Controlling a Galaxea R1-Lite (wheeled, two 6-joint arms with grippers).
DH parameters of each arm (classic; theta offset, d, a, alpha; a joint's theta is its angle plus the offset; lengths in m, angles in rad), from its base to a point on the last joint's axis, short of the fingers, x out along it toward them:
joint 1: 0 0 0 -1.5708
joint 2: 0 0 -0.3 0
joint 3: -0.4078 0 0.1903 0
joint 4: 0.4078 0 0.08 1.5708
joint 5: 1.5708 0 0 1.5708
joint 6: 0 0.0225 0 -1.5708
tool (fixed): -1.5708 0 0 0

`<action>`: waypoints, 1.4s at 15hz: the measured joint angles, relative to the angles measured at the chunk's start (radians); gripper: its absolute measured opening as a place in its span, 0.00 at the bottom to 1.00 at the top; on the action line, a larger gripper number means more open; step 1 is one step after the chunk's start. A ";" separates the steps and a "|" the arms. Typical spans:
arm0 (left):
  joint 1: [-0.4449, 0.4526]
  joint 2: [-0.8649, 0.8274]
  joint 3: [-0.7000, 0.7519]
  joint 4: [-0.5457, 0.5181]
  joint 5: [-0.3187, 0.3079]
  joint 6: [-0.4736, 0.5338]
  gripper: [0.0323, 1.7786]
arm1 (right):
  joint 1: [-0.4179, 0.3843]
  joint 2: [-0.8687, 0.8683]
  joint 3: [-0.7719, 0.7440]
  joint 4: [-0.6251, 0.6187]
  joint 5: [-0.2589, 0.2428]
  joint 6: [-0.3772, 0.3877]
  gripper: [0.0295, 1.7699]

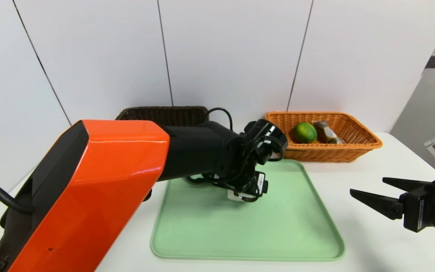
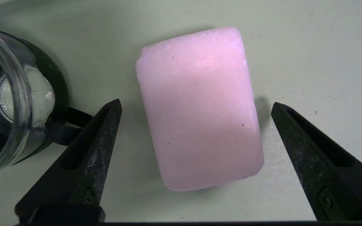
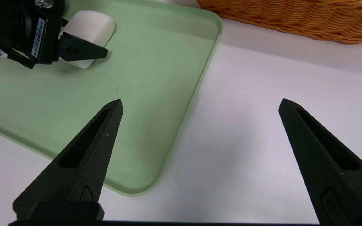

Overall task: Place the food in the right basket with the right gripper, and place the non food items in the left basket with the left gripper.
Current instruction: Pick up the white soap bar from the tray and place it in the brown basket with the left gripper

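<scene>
**Supervisor:** Which step were you on at that moment?

**Operator:** The non-food half. I had the left gripper point(image 2: 196, 106) low over the green tray point(image 1: 296, 234), its fingers spread wide and holding nothing, with the white bar point(image 2: 198, 108) lying flat on the tray between the two tips. Neither tip touched it. The glass cup point(image 2: 11, 94) stood upright just beside the bar, its black handle close to one finger point(image 2: 99, 138).

**Supervisor:** And the food?

**Operator:** Already sorted, as far as I could judge. The lime point(image 1: 304, 132) and the foil-wrapped chocolates point(image 1: 327, 132) sat in the orange basket point(image 1: 368, 145), beyond the tray's far right corner. My right gripper point(image 1: 368, 190) hung idle over the table to the right of the tray, fingers spread and empty.

**Supervisor:** What did the next move call for?

**Operator:** I reckoned I needed to sink a little more, then close squarely on the bar's long sides, then lift and carry it to the dark brown basket point(image 1: 164, 115) behind the tray's far left corner.

**Supervisor:** Room to work?

**Operator:** Tight on the cup's side; I judged that finger could nudge the handle. The other side of the bar was bare tray. The bar lay well in from the tray's rim, so the raised lip was no obstacle. From the head camera my own arm hid much of the brown basket, so I couldn't tell what lay in it.
</scene>
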 joint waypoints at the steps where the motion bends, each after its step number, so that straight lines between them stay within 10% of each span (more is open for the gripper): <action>1: 0.000 0.003 0.000 -0.001 0.000 0.000 0.81 | 0.000 0.000 0.002 0.001 0.000 0.000 0.97; 4: 0.000 0.010 0.000 -0.001 0.000 -0.001 0.57 | 0.000 0.000 0.003 0.000 0.000 -0.001 0.97; 11: -0.019 -0.030 -0.001 -0.037 0.000 0.002 0.54 | 0.000 0.000 0.005 0.000 -0.001 -0.001 0.97; 16: -0.014 -0.182 0.006 -0.312 0.012 0.176 0.54 | 0.000 0.000 0.007 0.001 -0.003 -0.002 0.97; 21: 0.199 -0.276 0.100 -0.555 0.029 0.393 0.54 | 0.000 -0.002 0.005 0.001 -0.004 -0.008 0.97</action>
